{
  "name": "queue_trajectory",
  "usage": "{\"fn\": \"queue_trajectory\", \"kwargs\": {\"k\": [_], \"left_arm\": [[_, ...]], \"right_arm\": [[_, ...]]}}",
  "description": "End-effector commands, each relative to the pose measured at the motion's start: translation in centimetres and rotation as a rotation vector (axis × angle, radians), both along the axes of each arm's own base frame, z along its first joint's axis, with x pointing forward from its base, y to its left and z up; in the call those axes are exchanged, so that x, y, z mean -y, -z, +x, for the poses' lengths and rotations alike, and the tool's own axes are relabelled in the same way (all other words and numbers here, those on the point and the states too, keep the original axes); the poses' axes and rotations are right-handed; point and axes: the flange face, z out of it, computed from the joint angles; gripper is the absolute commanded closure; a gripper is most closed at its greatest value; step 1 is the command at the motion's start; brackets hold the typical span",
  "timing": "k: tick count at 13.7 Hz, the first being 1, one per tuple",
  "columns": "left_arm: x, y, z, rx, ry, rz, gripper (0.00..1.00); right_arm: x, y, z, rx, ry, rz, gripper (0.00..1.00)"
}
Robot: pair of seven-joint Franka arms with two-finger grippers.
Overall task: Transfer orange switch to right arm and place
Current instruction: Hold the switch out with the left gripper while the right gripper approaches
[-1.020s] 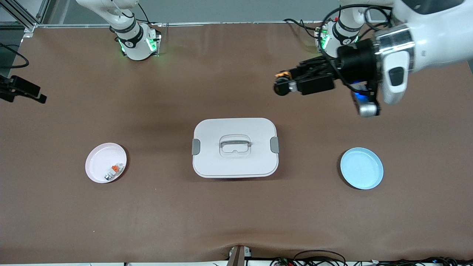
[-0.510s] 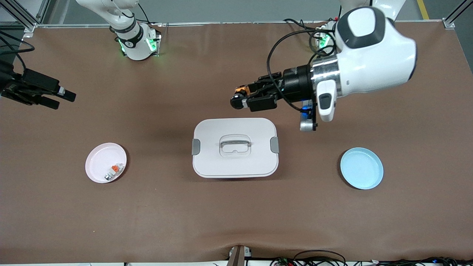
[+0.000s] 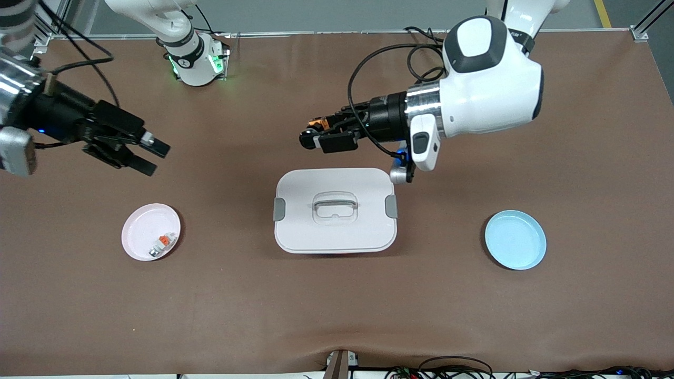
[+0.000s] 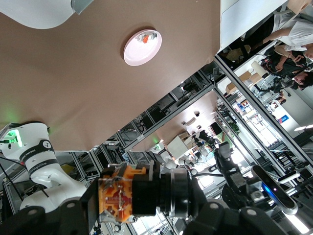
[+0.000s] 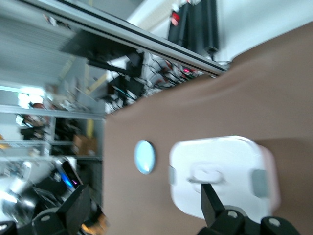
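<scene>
The left gripper [image 3: 311, 138] hangs over bare table [image 3: 337, 316] just off the box [image 3: 335, 210] at about its twelve o'clock, fingers clamped on the switch [image 3: 316, 124], which lies sideways between them, orange end up toward the bases. The right gripper [image 3: 150, 157] hangs over the table up at about eleven o'clock of the pink plate [image 3: 138, 231], its fingers spread wide with nothing between them, pointing toward the left one. The two are well apart, so I'd say the task is roughly at its middle: the switch is lifted and carried toward the centre, but the hand-over itself has not happened, and the placing comes after that. The blue plate [image 3: 515, 239], out at three o'clock of the box, lies bare, while the pink one holds a small white-and-silver part [image 3: 160, 245] with an orange tab. Where the switch is meant to end up I cannot tell. The left wrist view gives what the front view cannot: the switch [image 4: 142, 196] close up, black barrel and orange end pinched crosswise. The right wrist view shows its own open fingers [image 5: 76, 208] with the box [image 5: 222, 174] and blue plate [image 5: 145, 156] between them in the distance, though blurred.
</scene>
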Motion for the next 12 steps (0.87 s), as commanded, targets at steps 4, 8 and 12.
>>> {"fn": "queue_trajectory", "kwargs": {"k": [4,8,12], "left_arm": [[4.9,1.7,-1.4,0.010,-0.022,-0.007,0.93],[6.8,2.7,-2.3,0.036,-0.030,0.022,0.93],[7.4,2.9,-2.8,0.041,-0.025,0.028,0.93]], "right_arm": [[-3.0,0.3,-4.8,0.126,0.031,0.121,0.00],[-2.6,4.5,-7.1,0.241,-0.007,0.272,0.00],[-4.4,10.1,-9.2,0.294,-0.020,0.286,0.00]]}}
